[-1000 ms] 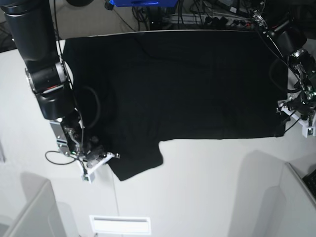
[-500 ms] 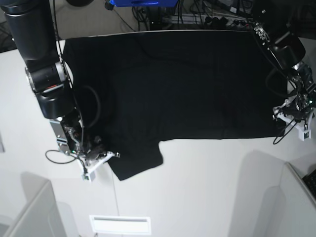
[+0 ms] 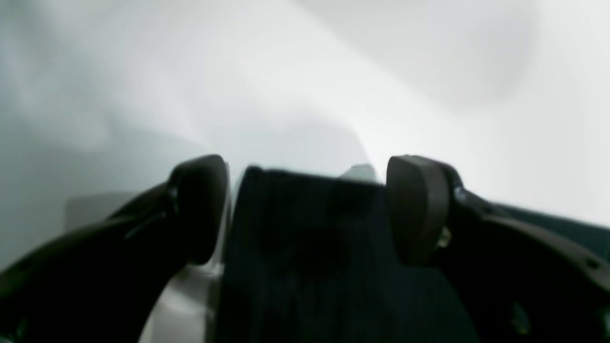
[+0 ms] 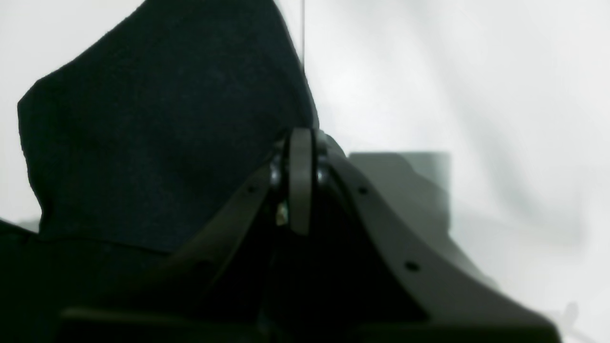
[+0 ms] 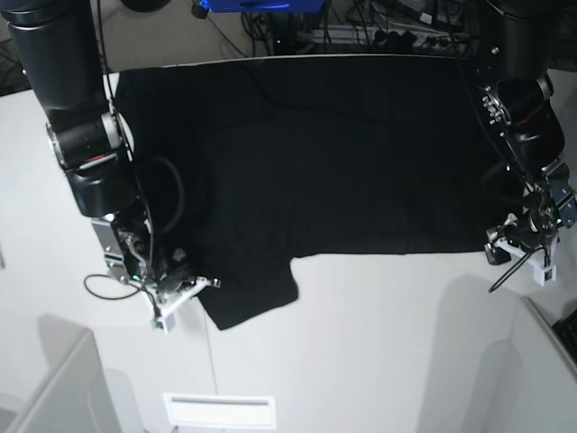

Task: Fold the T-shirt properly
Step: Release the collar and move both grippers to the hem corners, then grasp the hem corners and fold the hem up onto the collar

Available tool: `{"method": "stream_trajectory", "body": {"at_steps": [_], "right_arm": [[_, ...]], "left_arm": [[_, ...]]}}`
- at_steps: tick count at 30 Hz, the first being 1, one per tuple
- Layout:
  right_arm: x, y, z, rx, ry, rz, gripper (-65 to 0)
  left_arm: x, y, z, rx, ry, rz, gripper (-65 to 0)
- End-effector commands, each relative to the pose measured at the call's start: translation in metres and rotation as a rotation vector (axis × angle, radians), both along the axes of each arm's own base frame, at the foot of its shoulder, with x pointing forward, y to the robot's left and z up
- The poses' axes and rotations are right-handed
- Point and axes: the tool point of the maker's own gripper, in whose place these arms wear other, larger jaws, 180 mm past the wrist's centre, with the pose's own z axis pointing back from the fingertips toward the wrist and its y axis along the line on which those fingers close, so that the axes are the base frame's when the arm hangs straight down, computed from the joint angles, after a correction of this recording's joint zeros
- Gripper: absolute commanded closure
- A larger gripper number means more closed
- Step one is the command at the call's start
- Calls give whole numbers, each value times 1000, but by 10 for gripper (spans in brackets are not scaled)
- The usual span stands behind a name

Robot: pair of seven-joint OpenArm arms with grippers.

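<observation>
1. The T-shirt (image 5: 325, 162) lies spread flat on the white table (image 5: 379, 352), plain black side up, its far edge along the table's back edge and one sleeve (image 5: 248, 293) poking out toward the near side at my right arm.

2. My right gripper (image 4: 298, 181) is clenched on that sleeve's cloth: in the right wrist view the two fingers meet in a thin line with black fabric bunched against them. In the base view it sits at the sleeve's outer edge (image 5: 180, 290), where it was a second ago.

3. My left gripper (image 3: 305, 209) is what has changed. Over the last second it has swung in from beyond the shirt's side edge to the near corner of the hem (image 5: 516, 245). The left wrist view shows its fingers (image 3: 202, 205) spread wide apart with a flap of black cloth standing between them, not yet pinched.

4. I judge this as the end of the reach: one side is held, the other is lined up on its corner. Closing the left fingers on that flap should come next, so both ends can lift together for the first fold.

5. The risk, as I see it, is catching only a thin edge of cloth, which could slip out once the shirt's weight pulls.
</observation>
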Motion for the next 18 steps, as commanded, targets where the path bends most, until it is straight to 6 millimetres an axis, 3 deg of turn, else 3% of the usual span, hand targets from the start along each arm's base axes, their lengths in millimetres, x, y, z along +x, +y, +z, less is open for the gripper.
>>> {"method": "stream_trajectory", "body": {"at_steps": [1,8,10,16,17,18], "right_arm": [[9,-2,12,-4,-17,3,0],[10,-3,12,-5,-17,1,0],[9,-3,11,-3,-18,-2,0],[5,-3,7,-1,-12,-7,0],[5,-3,6,1,-12,-8,0],[5,-3,6,2,-12,-10,0]], "left_arm": [[4,12,11,16,-8,27,-502],[-2,15,6,20,7,46,-481],[-3,16,5,22,12,46,-402],[-15,18,-4,29,38,49,-41],[-14,18,-3,34,36,47,0],[-14,18,-3,38,36,44,0]]}}
